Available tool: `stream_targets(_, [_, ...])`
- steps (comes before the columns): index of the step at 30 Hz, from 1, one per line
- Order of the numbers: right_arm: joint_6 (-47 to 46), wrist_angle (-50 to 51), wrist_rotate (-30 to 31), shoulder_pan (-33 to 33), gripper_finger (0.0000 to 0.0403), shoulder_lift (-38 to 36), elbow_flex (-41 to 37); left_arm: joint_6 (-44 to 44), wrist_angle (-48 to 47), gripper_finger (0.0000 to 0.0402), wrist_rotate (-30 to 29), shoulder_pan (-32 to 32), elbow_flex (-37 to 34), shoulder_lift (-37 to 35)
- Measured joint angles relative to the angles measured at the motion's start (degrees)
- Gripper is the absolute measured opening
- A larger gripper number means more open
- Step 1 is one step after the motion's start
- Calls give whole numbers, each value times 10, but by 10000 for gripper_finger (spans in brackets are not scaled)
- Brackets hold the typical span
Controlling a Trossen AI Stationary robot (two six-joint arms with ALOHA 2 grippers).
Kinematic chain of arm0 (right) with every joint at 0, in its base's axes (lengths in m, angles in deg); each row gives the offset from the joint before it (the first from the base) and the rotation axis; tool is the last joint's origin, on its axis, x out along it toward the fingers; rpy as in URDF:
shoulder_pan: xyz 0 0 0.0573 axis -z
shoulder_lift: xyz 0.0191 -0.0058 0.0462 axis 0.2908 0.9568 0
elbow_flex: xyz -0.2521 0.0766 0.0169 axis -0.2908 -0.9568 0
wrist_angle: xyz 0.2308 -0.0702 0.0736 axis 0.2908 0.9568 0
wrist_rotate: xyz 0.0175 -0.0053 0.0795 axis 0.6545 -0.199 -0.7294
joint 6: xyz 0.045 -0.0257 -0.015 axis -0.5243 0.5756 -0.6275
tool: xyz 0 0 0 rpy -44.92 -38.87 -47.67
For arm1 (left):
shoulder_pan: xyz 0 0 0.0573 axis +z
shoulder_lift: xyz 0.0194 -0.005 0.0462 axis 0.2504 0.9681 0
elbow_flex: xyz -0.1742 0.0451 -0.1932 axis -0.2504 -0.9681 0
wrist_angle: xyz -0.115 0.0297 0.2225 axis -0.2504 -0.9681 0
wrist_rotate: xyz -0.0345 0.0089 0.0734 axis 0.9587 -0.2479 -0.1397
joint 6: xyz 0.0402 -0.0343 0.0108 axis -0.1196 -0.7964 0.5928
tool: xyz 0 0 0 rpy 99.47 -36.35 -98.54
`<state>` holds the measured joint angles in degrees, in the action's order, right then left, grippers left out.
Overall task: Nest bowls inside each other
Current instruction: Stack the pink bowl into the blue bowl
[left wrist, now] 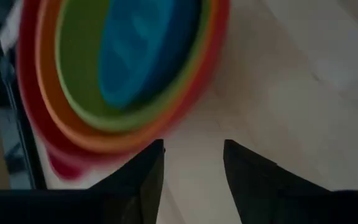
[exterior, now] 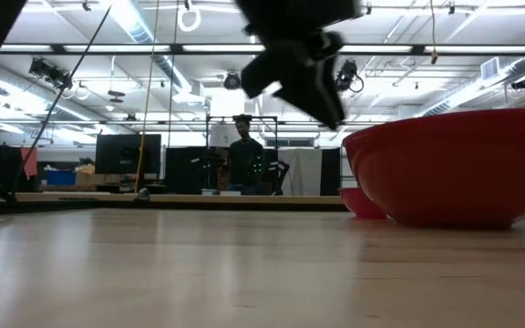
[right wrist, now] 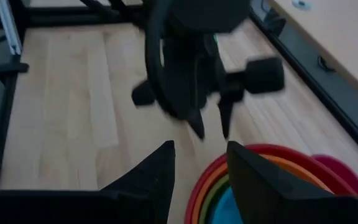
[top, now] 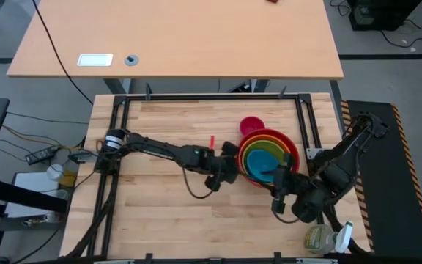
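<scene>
Four bowls sit nested at the table's right: red [top: 290, 144] outermost, then orange [top: 249, 149], lime green [top: 255, 158] and blue [top: 264, 163] innermost. The pink bowl [top: 251, 125] stands alone on the wood, against the stack's far side. My left gripper [top: 231, 157] hangs open just left of the stack, clear of the table in the low view [exterior: 313, 77], with nothing between its fingers [left wrist: 193, 168]. My right gripper [top: 279, 183] is open over the stack's near rim, its fingers [right wrist: 201, 168] holding nothing.
A black frame rail [top: 211, 96] runs round the wooden table. A spray bottle [top: 328, 238] lies off the near right corner. A small red mark [top: 212, 141] shows on my left arm, left of the bowls. A person [exterior: 244, 150] stands in the room beyond.
</scene>
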<state>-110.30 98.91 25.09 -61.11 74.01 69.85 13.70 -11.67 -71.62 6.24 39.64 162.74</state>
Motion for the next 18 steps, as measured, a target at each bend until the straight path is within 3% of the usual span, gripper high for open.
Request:
stream_targets(8, [-7, 45, -74, 44, 152, 0, 0, -84, 170, 155, 0, -9, -262, -179])
stream_targets(14, [-5, 61, -141, 123, 152, 12, -14, -176, 278, 155, 0, -32, -398, -312])
stream_targets(18, [33, 17, -205, 178, 152, 44, -42, -218, 340, 155, 0, -52, -469, -377])
